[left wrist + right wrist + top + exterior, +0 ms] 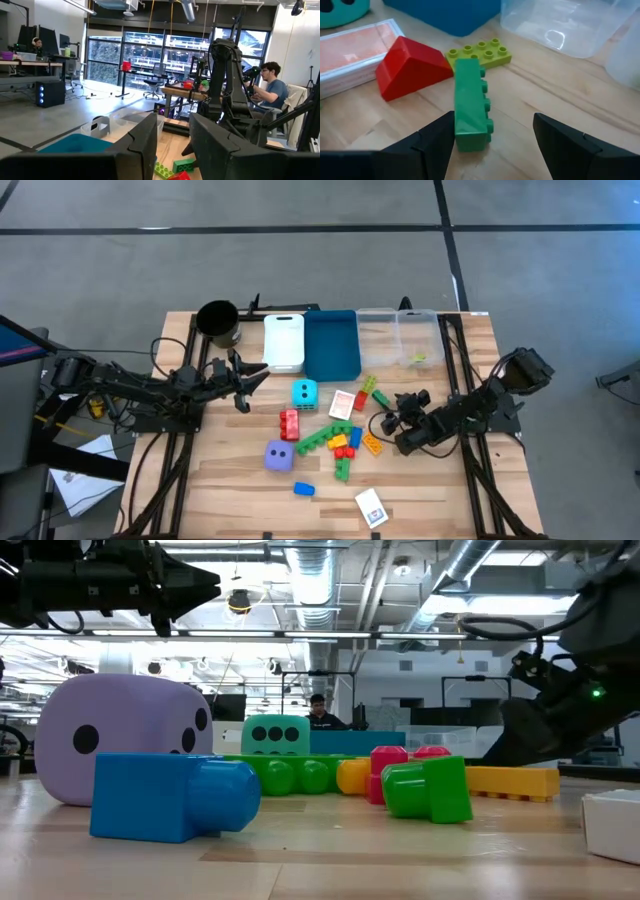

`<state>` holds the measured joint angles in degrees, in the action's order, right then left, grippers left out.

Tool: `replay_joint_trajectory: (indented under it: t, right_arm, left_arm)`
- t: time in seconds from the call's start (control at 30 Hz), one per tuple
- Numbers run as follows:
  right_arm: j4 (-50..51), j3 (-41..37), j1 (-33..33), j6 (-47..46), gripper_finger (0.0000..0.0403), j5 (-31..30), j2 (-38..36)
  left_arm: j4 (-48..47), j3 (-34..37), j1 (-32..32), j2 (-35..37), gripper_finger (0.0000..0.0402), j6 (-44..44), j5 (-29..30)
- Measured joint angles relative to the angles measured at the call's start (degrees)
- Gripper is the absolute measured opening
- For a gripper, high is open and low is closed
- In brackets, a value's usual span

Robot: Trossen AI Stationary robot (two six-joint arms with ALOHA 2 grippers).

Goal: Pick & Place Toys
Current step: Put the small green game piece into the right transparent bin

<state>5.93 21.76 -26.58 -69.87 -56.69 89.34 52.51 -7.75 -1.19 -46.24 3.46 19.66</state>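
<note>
Green brick (470, 105) near red wedge (410, 67), lime plate (480, 52)

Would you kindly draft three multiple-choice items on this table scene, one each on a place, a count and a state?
1. What lies between the right hand's fingers?
A. a green brick
B. the cyan die
C. a card

2. How many dice are on the table?
A. one
B. two
C. four

3. How does the right hand stand?
A. shut on the red wedge
B. out of view
C. open around the brick

Key: 1 A, the right wrist view shows the green brick between the fingers. 2 B, a cyan die and a purple die show from above. 3 C, gaps show beside the brick.
</note>
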Motion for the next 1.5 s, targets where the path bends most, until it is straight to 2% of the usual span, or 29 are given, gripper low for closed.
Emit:
replay_joint_trajectory:
  t: [0.33,0.43,0.53,0.73,0.8,1.1,1.37,1.5]
  right_arm:
    - [-0.3,0.0,4.8,0.0,0.0259,4.8,0.0]
    - [-0.4,0.0,5.5,0.0,0.0243,5.5,0.0]
    - [-1.0,0.0,6.2,-0.2,0.0206,5.7,0.0]
    - [-2.6,0.0,7.2,-0.1,0.0086,5.7,0.0]
    - [-2.6,0.0,7.2,-0.1,0.0058,5.6,0.0]
    - [-3.3,1.4,7.2,0.4,0.0059,3.7,0.0]
    - [-3.1,9.1,7.2,12.8,0.0059,-0.4,0.0]
    - [-2.7,14.2,7.2,20.3,0.0059,-4.4,0.0]
  left_arm:
    - [0.0,0.0,0.0,0.0,0.0108,0.0,0.0]
    - [0.0,0.0,0.0,0.0,0.0108,0.0,0.0]
    - [0.0,0.0,0.0,0.0,0.0108,0.0,0.0]
    - [0.0,0.0,0.0,0.0,0.0108,0.0,0.0]
    - [0.0,0.0,0.0,0.0,0.0108,0.0,0.0]
    - [0.0,0.0,0.0,0.0,0.0108,-0.1,0.0]
    - [0.0,0.0,0.0,0.0,0.0108,-0.2,0.0]
    - [0.0,0.0,0.0,0.0,0.0108,-0.2,0.0]
